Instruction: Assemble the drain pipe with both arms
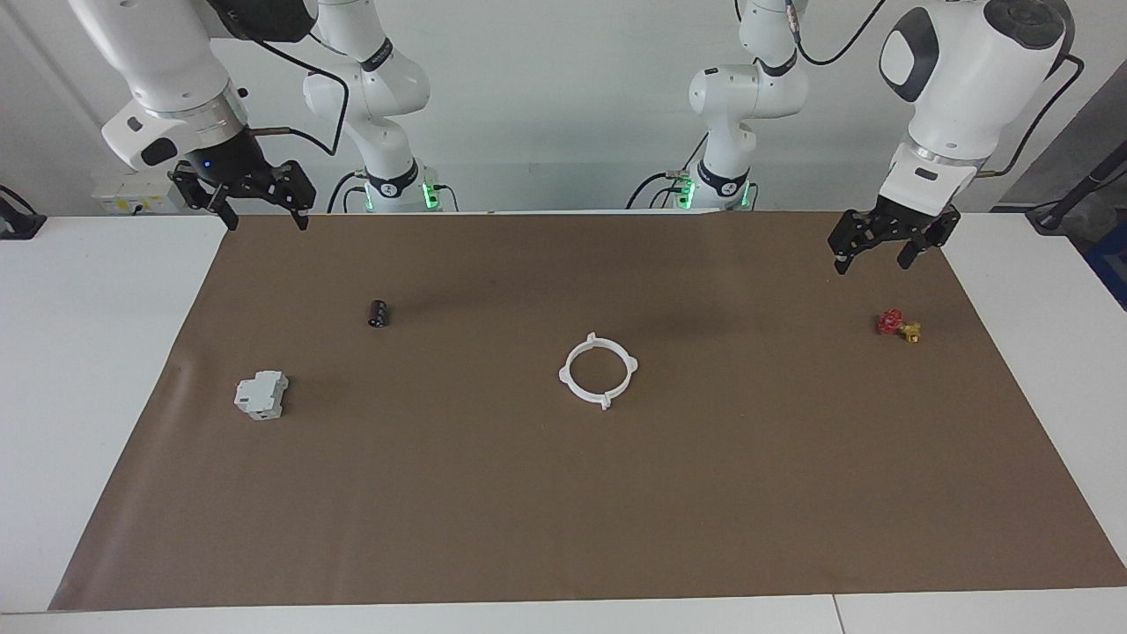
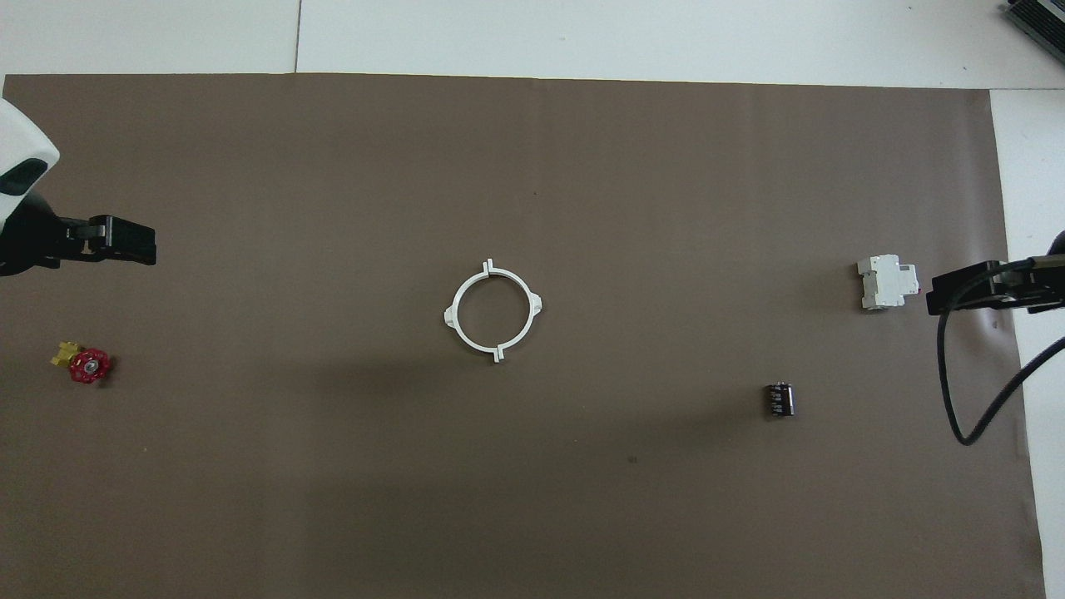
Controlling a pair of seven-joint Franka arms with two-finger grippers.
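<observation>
The drain pipe (image 1: 598, 371) lies in the middle of the brown mat as one closed white ring, its two halves meeting at the end tabs; it also shows in the overhead view (image 2: 492, 312). My left gripper (image 1: 876, 249) hangs open and empty above the mat's edge at the left arm's end, over the spot beside the valve piece. My right gripper (image 1: 261, 211) hangs open and empty above the mat's edge at the right arm's end. Both are well apart from the ring. In the overhead view only parts of the left gripper (image 2: 116, 241) and the right gripper (image 2: 973, 287) show.
A red-and-yellow valve piece (image 1: 898, 325) lies at the left arm's end of the brown mat (image 1: 563, 528). A grey boxy block (image 1: 261, 395) and a small black cylinder (image 1: 379, 313) lie toward the right arm's end. White table surrounds the mat.
</observation>
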